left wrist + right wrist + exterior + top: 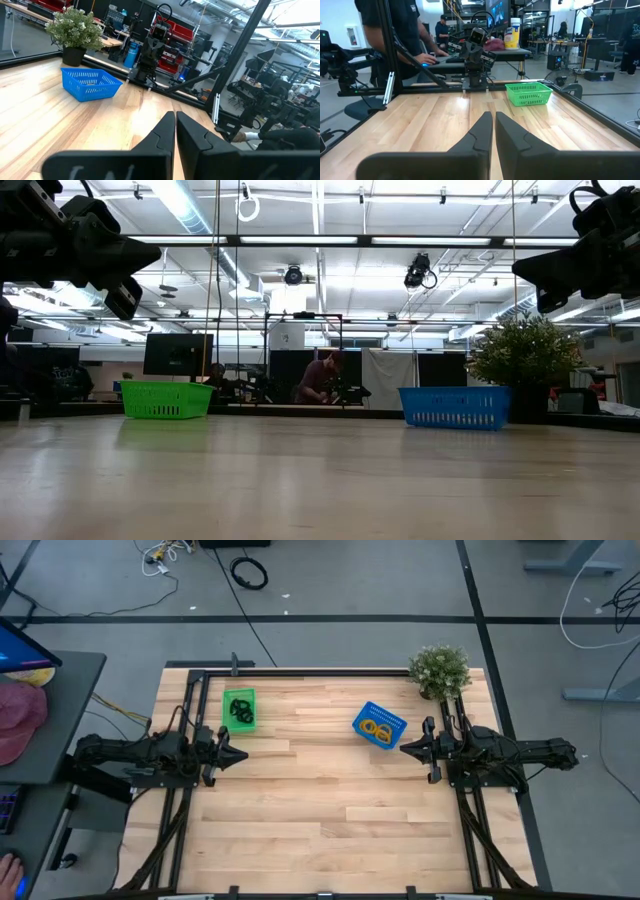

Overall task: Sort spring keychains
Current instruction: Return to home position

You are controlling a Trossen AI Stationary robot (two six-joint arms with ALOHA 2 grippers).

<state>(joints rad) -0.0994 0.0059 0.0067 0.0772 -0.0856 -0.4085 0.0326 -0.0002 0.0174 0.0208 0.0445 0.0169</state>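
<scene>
Black spring keychains (240,712) lie inside the green basket (240,695) at the far left of the table. Orange spring keychains (377,728) lie inside the blue basket (394,722) at the far right. My left gripper (243,754) is shut and empty, raised above the table's left side, just nearer than the green basket. My right gripper (404,748) is shut and empty, raised above the table's right side, beside the blue basket. The wrist views show each gripper's fingers closed together, the left (175,121) and the right (493,122).
A potted plant (440,670) stands at the far right corner, behind the blue basket. The wooden table (330,820) spreads bare toward its near edge. A dark frame rail (300,670) runs along the far edge. A person (395,30) sits beyond the table's left side.
</scene>
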